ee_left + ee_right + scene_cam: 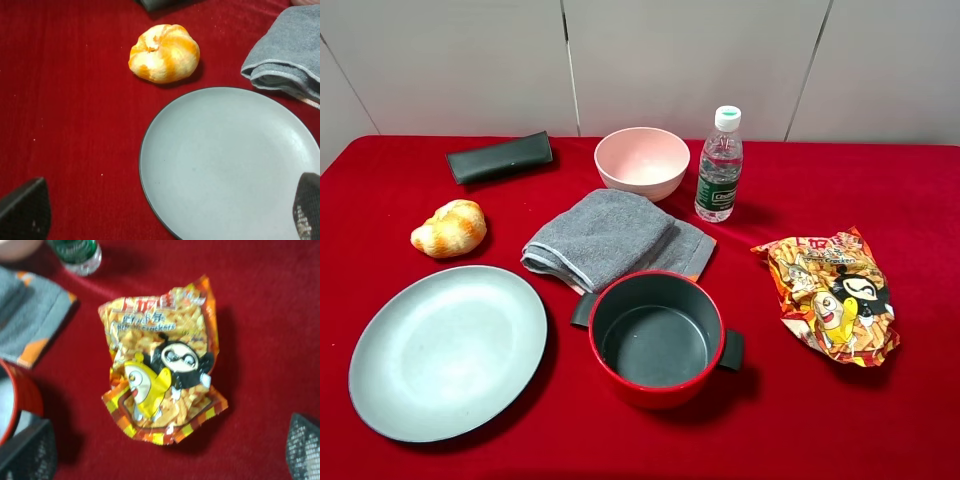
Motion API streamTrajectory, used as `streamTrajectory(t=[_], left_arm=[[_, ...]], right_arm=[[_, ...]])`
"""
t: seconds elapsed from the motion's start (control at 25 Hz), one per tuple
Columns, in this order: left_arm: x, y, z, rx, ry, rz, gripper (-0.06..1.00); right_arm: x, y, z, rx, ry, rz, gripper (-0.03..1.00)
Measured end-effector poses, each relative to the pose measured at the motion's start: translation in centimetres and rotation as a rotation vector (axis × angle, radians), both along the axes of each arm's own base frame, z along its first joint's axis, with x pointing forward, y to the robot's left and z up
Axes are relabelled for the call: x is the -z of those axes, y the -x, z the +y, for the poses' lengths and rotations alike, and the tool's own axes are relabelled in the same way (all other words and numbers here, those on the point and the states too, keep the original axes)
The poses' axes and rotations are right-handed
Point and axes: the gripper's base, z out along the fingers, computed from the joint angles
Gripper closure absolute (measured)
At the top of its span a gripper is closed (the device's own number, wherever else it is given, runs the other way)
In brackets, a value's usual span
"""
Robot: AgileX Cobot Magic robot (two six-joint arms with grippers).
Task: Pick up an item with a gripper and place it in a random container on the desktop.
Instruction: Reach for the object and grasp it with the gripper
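The crinkly orange-yellow-red snack bag (830,295) lies flat on the red cloth desktop (920,200) at the right. It also shows in the right wrist view (162,370). My right gripper (165,452) hovers above the bag, open and empty, with a black finger (27,452) at either side. The large grey-blue plate (448,350) lies at the front left. In the left wrist view my left gripper (165,210) hovers over the plate (225,160), open and empty. Neither arm shows in the exterior high view.
A red pot (658,338) with a grey inside stands at front centre. Behind it lie a grey towel (605,238), a pink bowl (642,162) and a water bottle (719,165). An orange-white bread roll (449,228) and a dark case (500,157) lie at the left.
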Motion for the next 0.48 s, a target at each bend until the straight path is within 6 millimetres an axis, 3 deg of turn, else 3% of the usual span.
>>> streamTrajectory(t=[0.2,0.48], left_arm=[[0.0,0.0,0.0,0.0,0.0,0.0,-0.01],[0.0,0.0,0.0,0.0,0.0,0.0,-0.01]], right_arm=[[0.6,-2.1,0.1,-0.015,-0.004,0.102,0.27],[-0.5,-5.5,0.0,-0.062,0.027,0.169,0.27]])
